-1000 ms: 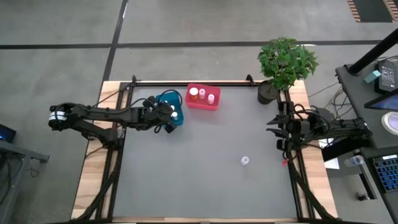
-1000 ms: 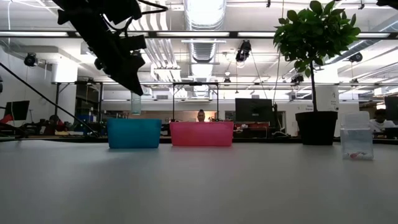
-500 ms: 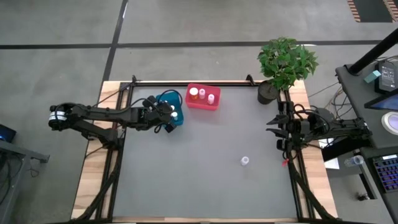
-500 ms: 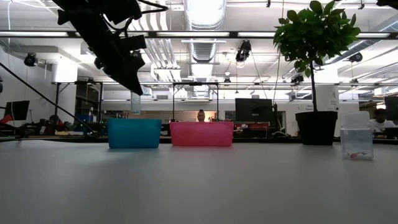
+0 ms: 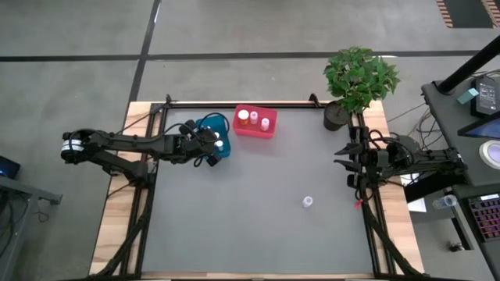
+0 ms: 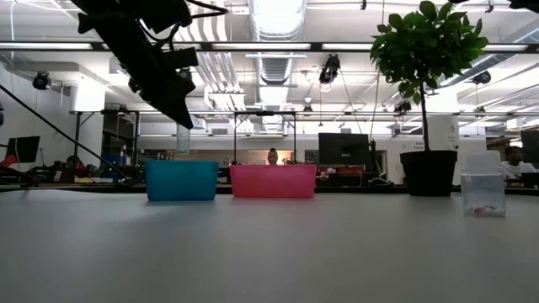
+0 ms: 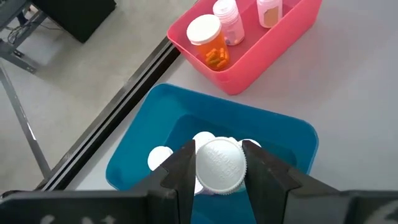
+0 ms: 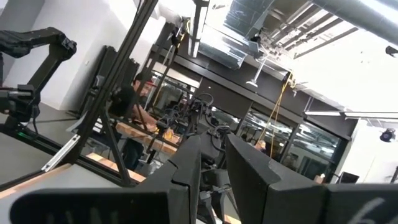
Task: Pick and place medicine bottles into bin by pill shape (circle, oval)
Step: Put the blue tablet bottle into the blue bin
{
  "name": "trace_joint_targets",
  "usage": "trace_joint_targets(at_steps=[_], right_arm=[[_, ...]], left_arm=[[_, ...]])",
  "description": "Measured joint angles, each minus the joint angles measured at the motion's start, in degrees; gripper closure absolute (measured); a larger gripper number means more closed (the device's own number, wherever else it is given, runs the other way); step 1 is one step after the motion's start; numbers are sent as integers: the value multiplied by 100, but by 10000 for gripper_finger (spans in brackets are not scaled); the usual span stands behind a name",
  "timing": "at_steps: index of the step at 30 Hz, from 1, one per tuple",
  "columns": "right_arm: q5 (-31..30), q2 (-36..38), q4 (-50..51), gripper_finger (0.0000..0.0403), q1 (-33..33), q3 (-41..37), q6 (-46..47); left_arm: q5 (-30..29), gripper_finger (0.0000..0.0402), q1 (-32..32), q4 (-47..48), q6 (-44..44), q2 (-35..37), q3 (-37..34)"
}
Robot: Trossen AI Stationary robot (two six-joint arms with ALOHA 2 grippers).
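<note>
grey surface (image 5: 258,203) from above: my left end effector (image 5: 215,146) is over the blue bin (image 5: 221,150), the red bin (image 5: 255,130) just beside it, one bottle (image 5: 308,202) alone near my right arm. at table height i see a bottle (image 6: 184,139) pinched above the blue bin. left wrist: fingers (image 7: 182,168) clamp its white cap (image 7: 220,165). my right end effector (image 8: 212,155) waits at the edge, nearly pressed together, empty.

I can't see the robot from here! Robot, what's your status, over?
Left gripper shut on a bottle, above the blue bin. Right gripper idle at table's right edge. One bottle left on the table. Nothing blocking.
</note>
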State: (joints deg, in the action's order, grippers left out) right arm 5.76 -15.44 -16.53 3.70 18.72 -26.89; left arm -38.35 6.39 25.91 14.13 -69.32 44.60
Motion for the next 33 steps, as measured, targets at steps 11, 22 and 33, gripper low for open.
trace_joint_targets(at_steps=[11, 22, 33], right_arm=[[4, -4, -247, 337, 0, 0, -68], [813, -85, -680, 337, 4, 41, -118], [380, -74, -351, 337, 2, 50, -314]], left_arm=[[28, 305, -2, 2, 39, 0, 0], [107, 305, -103, 2, 237, 0, 0], [374, 305, -96, -15, -318, 20, 250]])
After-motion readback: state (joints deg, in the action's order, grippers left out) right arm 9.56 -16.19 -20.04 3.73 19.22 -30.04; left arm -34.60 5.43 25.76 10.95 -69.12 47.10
